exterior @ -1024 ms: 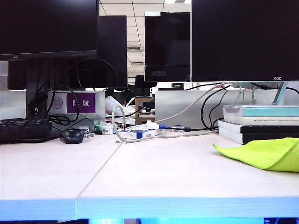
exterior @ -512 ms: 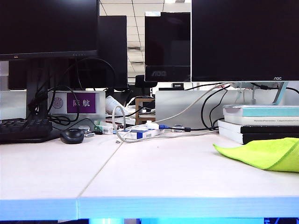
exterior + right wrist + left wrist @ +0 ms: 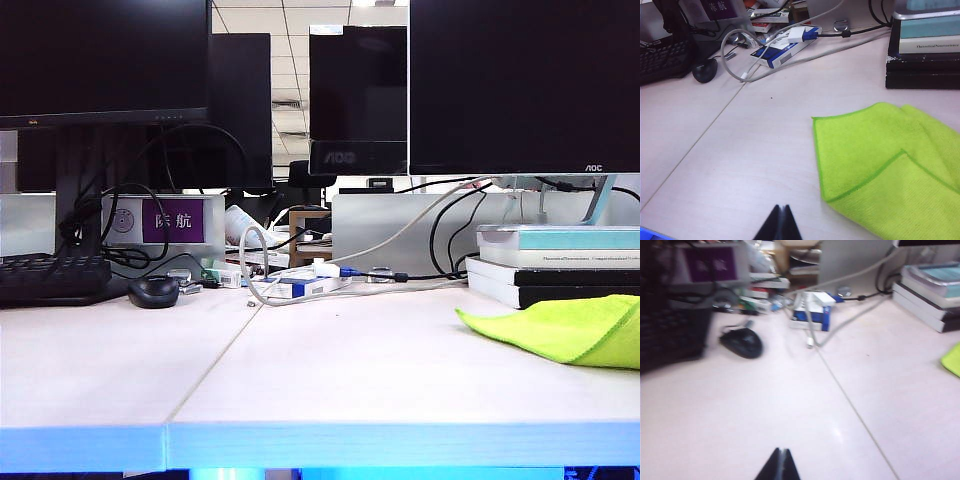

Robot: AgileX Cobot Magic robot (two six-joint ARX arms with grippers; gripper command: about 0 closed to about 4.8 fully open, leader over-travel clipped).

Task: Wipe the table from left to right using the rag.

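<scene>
1. The soft lime-green microfibre rag point(image 3: 570, 328) lies loosely folded on the right side of the wide white two-panel table point(image 3: 330, 370), just in front of the stacked books point(image 3: 555, 268)
2. The left gripper point(image 3: 778, 466) hangs above bare tabletop, fingers pressed together and empty, with the black computer mouse point(image 3: 741, 343) beyond
3. The right gripper point(image 3: 780, 224) is likewise closed on nothing, beside the rag's hemmed corner

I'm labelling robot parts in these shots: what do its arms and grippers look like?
Only fingertips show. The left gripper and the right gripper each appear as two plain black, tapering fingers forming a pointed wedge. No cables or markings are visible, and no arm appears in the exterior view.
</scene>
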